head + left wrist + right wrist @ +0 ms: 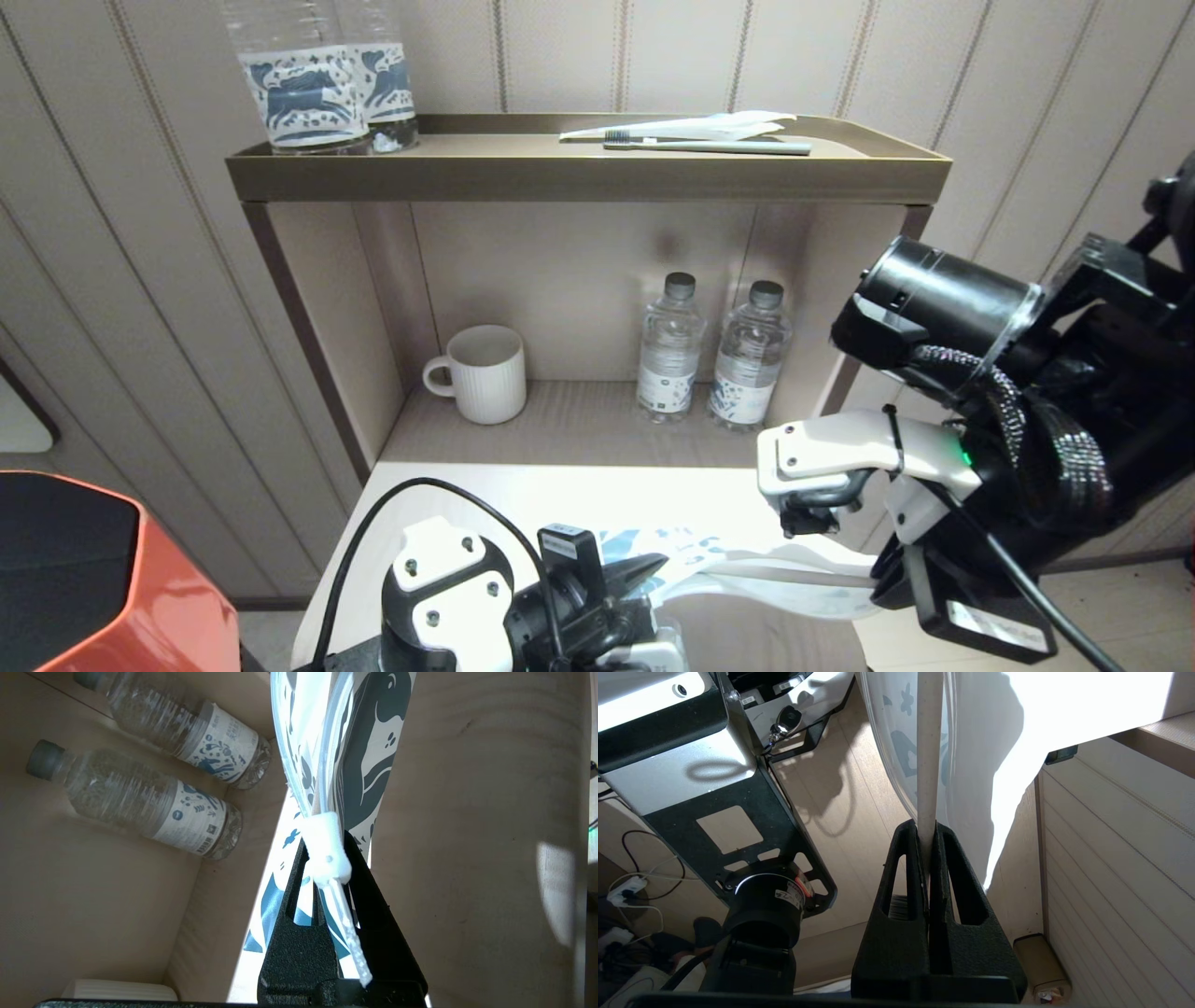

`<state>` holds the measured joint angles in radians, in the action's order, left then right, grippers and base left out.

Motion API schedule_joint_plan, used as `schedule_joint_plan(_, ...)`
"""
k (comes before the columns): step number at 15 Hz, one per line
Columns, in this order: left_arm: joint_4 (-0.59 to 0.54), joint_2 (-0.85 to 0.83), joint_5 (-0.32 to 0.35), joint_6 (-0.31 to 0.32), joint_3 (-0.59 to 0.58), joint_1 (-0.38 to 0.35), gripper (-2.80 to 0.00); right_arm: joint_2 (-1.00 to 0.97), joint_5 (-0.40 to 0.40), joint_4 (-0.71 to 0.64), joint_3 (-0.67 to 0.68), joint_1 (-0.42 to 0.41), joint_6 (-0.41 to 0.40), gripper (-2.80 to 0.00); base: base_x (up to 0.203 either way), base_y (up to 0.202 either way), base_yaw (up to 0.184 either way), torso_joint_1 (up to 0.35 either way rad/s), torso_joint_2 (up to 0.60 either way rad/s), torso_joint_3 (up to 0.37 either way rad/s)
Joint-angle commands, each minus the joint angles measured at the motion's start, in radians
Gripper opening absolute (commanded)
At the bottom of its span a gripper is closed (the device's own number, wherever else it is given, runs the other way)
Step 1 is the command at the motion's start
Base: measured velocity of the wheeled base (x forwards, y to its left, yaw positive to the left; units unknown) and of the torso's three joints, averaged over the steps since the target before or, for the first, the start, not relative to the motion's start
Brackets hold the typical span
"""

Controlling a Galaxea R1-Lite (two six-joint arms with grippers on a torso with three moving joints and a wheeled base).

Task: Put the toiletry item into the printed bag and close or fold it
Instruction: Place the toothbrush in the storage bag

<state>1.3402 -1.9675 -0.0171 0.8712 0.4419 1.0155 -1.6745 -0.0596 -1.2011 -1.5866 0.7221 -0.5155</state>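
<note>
Head view first: the printed bag [747,571] stretches across the lower middle of the frame between the two arms, above the front edge of the pale table [523,495]. The left gripper [644,571] sits at bottom centre and meets the bag's left end, while the right gripper [882,583] is at lower right, mostly hidden behind its own white wrist housing, so its fingers cannot be made out here. Only this view shows the whole shelf unit [588,177]: a white mug [481,373] and two water bottles [714,355] in the middle niche, and on the top tray, at upper centre, a grey-green toothbrush [719,146] beside a plain white wrapper [709,126], with two horse-label bottles [322,79] cut off at upper left.

Left wrist view shows the grip close up: the black fingers [289,938] are pressed together on the bag's edge, along with a white tab and thin stem lying against the printed film. The dark horse print runs out of the top of the frame.

Right wrist view shows what the head view hides: the right fingers [892,924] pinch the straight handle of the white toothbrush [929,751], which runs up into the translucent bag; its bristles show through the left finger's opening, low in the frame. Whether the fingers also catch the film is hard to tell.
</note>
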Motion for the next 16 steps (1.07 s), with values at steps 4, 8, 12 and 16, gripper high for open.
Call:
schedule_joint_plan(4, 0.008, -0.005, 0.001, 0.005, 0.003, 0.0, -2.8, -0.035, -0.006, -0.002, -0.01, -0.006, -0.011, 0.0, 0.0, 0.0, 0.0, 0.0, 0.0, 0.0)
schedule_joint_plan(8, 0.008, -0.013, 0.002, 0.005, 0.003, 0.001, -2.8, -0.073, -0.006, 0.0, -0.037, -0.026, -0.011, 0.0, 0.0, 0.0, 0.0, 0.0, 0.0, 0.0)
schedule_joint_plan(12, 0.001, -0.02, 0.002, 0.003, 0.008, 0.0, -2.8, -0.072, -0.006, 0.001, -0.045, -0.028, -0.009, 0.0, 0.0, 0.0, 0.0, 0.0, 0.0, 0.0)
schedule_joint_plan(16, -0.063, -0.003, 0.043, -0.029, 0.054, -0.054, -2.8, -0.022, 0.004, 0.0, -0.092, -0.095, -0.005, 0.0, 0.0, 0.0, 0.0, 0.0, 0.0, 0.0)
